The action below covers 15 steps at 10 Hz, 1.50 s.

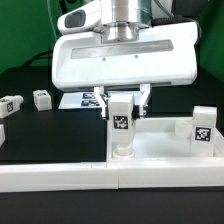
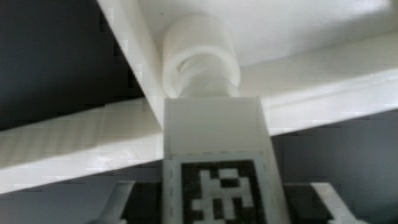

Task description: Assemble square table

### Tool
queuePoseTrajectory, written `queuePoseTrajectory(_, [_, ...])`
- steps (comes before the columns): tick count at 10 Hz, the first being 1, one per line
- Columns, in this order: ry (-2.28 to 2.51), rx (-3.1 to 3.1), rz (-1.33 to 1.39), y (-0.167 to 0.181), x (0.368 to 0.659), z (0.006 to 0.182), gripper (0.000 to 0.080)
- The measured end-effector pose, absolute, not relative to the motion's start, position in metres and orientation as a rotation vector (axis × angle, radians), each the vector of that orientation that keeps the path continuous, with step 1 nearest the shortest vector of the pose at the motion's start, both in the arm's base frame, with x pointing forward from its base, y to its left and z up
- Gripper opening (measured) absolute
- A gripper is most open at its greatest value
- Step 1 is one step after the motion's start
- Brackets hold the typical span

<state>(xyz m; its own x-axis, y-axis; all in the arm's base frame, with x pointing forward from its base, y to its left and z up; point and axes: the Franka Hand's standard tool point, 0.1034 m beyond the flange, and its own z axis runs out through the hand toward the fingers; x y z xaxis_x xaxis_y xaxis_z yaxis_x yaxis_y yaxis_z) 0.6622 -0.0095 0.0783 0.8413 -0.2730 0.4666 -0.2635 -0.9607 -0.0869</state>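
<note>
My gripper (image 1: 122, 108) is shut on a short white table leg (image 1: 121, 125) with a black-white tag, held upright. The leg's lower end meets the near left corner of the white square table top (image 1: 165, 150). A second tagged leg (image 1: 203, 125) stands upright at the top's corner on the exterior view's right. In the wrist view the held leg (image 2: 217, 120) runs from my gripper (image 2: 217, 205) to the top's raised rim (image 2: 71, 150); its rounded end hides the corner socket. Three loose legs (image 1: 41, 98) lie on the black table at the exterior view's left.
The marker board (image 1: 85, 100) lies on the black table behind my gripper. A long white wall bar (image 1: 60, 178) runs along the front edge. The arm's broad white hand body (image 1: 125, 55) hangs over the middle of the scene.
</note>
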Motion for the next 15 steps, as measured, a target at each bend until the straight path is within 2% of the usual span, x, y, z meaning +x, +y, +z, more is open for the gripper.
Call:
queuePoseTrajectory(4, [0.434,-2.999,-0.788,-0.0085,0.6631,0.0719,0.0287])
queuePoseTrajectory(7, [0.435,-2.988,-0.927,-0.0078,0.6629,0.0723,0.0287])
queuePoseTrajectory(11, [0.457,-2.979,-0.963,-0.0071,0.6623,0.0726,0.0287])
queuePoseTrajectory(12, [0.457,-2.979,-0.963,-0.0072,0.6623,0.0726,0.0464])
queuePoseTrajectory(13, [0.458,-2.979,-0.963,-0.0072,0.6623,0.0726,0.0583])
queuePoseTrajectory(14, [0.458,-2.979,-0.963,-0.0072,0.6623,0.0726,0.0583])
queuePoseTrajectory(15, [0.457,-2.979,-0.963,-0.0072,0.6623,0.0726,0.0636])
